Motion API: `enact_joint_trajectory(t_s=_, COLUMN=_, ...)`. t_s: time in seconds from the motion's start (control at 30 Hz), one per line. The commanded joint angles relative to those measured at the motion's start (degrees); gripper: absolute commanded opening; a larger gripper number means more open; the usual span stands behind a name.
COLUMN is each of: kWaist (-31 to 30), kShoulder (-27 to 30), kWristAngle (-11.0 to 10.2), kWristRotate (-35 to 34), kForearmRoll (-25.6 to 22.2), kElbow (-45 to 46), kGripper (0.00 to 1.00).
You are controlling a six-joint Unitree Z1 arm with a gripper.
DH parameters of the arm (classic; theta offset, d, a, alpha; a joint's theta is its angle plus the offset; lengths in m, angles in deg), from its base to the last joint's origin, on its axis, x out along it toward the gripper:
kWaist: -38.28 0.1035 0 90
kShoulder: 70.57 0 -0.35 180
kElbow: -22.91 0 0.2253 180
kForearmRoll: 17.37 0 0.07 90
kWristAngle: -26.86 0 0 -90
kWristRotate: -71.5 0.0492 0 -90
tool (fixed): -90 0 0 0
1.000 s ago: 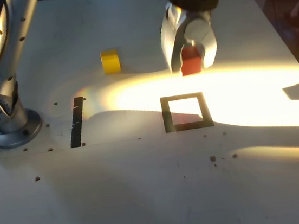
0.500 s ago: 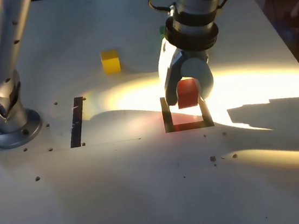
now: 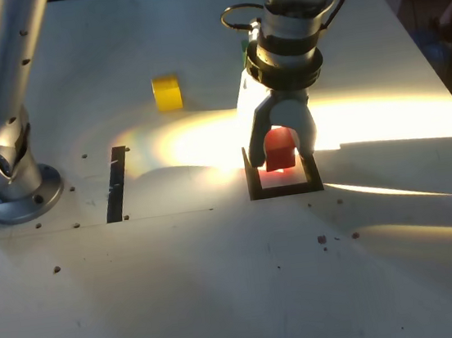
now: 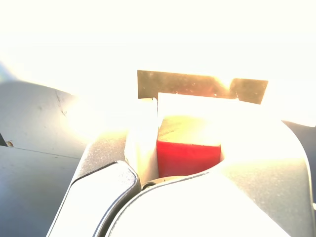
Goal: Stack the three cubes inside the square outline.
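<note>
Your worktop point(image 3: 224, 285) is sitting bare along the bottom of the exterior frame, speckled with small dark bits and crossed by a hard band of light. Moving up to centre frame, your pincer point(image 3: 281, 147) is pointing down over the square outline point(image 3: 284, 187), its two pale fingers point(image 3: 252, 133) closing on the red-orange cube point(image 3: 280, 148). The cube is sitting inside the outline's borders as that view shows it, though you cannot tell whether it is touching the surface. In the wrist view the same cube point(image 4: 188, 148) is being gripped snugly between the fingers point(image 4: 143, 143), with one side of the black frame point(image 4: 197, 85) showing just beyond it through heavy glare. Left of centre in the exterior frame, the straight black tape strip point(image 3: 116, 185) is lying well apart from the outline, and the arm's base point(image 3: 0, 176) is standing at the left edge. Farther back, upper left of centre, the yellow cube point(image 3: 167, 93) is resting alone. A sliver of the green cube point(image 3: 244, 47) is peeking out beside the arm, upper centre.
</note>
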Motion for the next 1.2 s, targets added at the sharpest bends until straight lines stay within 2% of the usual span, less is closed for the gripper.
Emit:
enact_joint_trajectory(t_s=0.0, kWaist=0.14, kShoulder=-0.13, kWristAngle=0.06, kWristRotate=0.19, kForearmRoll=0.13, kElbow=0.18, kGripper=0.19)
enact_joint_trajectory(t_s=0.13, kWaist=0.17, kShoulder=-0.26, kWristAngle=0.18, kWristRotate=0.35, kForearmRoll=0.19, kElbow=0.33, kGripper=0.23)
enact_joint_trajectory(t_s=0.23, kWaist=0.17, kShoulder=-0.57, kWristAngle=0.35, kWristRotate=0.59, kForearmRoll=0.22, kElbow=0.23, kGripper=0.29)
enact_joint_trajectory(t_s=0.47, kWaist=0.19, kShoulder=-1.34, kWristAngle=0.80, kWristRotate=1.35, kForearmRoll=0.17, kElbow=-0.25, kGripper=0.53)
enact_joint_trajectory(t_s=0.63, kWaist=0.32, kShoulder=-1.58, kWristAngle=1.16, kWristRotate=1.84, kForearmRoll=-0.21, kElbow=-0.24, kGripper=0.63)
enact_joint_trajectory(t_s=0.83, kWaist=0.35, kShoulder=-0.84, kWristAngle=1.04, kWristRotate=2.10, kForearmRoll=-1.18, kElbow=-0.42, kGripper=0.84)
enact_joint_trajectory(t_s=1.17, kWaist=0.35, kShoulder=0.63, kWristAngle=1.17, kWristRotate=3.05, kForearmRoll=-2.28, kElbow=-1.07, kGripper=0.89)
